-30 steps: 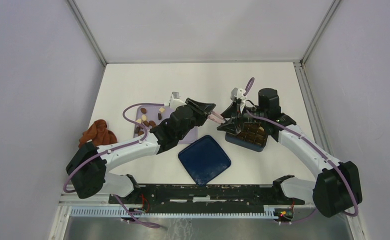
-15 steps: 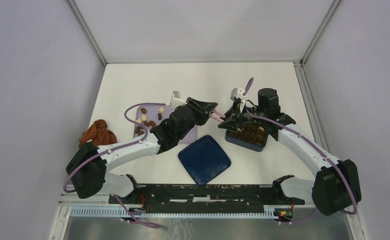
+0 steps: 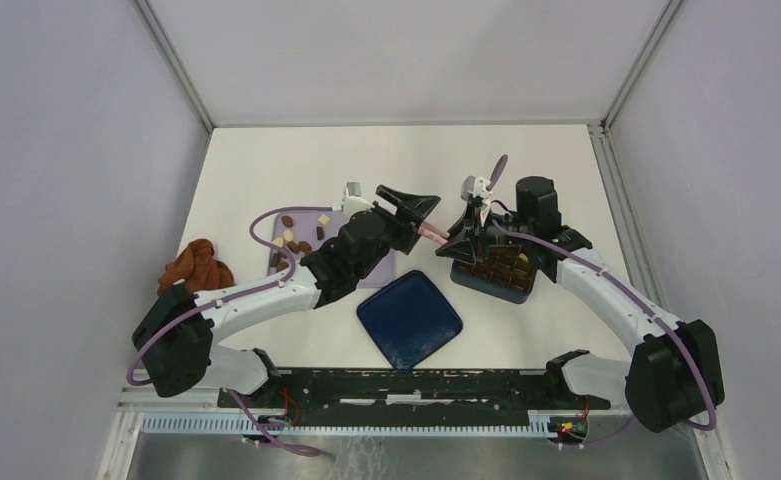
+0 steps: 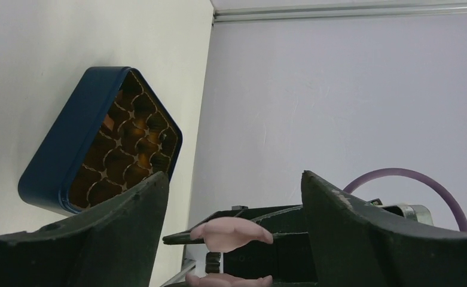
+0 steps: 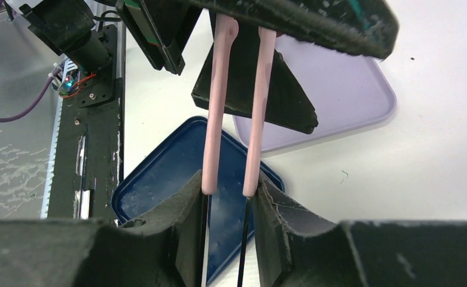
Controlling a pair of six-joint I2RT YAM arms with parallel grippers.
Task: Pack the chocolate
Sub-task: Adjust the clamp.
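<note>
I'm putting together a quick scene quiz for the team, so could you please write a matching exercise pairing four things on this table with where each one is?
Things:
1 pink tongs
2 blue lid
3 reddish-brown cloth
4 loose chocolate

Places:
A on the lavender tray
B at the left edge of the table
C held in the right gripper
D flat on the table beside the blue box

Pairs: 1-C, 2-D, 3-B, 4-A
</note>
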